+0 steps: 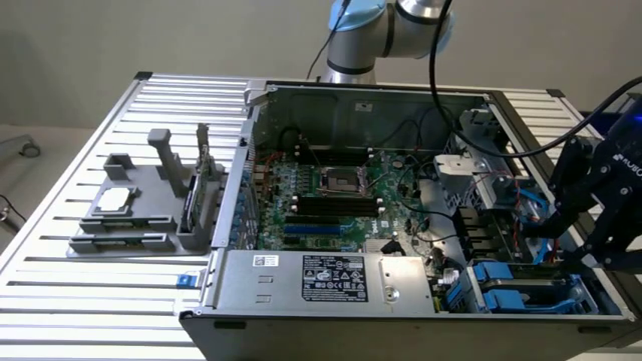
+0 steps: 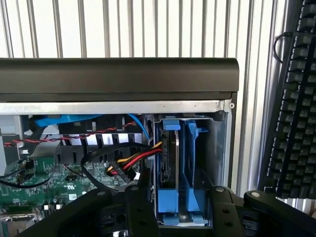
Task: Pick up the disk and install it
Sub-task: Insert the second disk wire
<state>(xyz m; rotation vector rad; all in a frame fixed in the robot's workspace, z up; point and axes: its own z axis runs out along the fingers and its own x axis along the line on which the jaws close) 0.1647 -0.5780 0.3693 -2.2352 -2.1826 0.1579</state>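
Wrist view: gripper (image 2: 178, 197) sits low over the drive bay at the corner of the open computer case (image 2: 118, 79), jaws spread wide, one finger (image 2: 140, 205) either side of the disk (image 2: 170, 163). Disk stands on edge in its blue carrier, directly between the fingers and just ahead of them, seated in the bay; whether the pads touch it, cannot tell. Red-yellow-black cable bundle (image 2: 133, 160) lies close beside one finger; keyboard (image 2: 296, 98) rests on the tabletop (image 2: 148, 24) well off to the other side, outside the case. Exterior view: gripper (image 1: 587, 252) hangs at the case's near corner above the blue carriers (image 1: 501, 282). Judgement: install step, disk apparently in its slot and not clamped. Any move here calls for a straight path along the slot, keeping clear of the cables.
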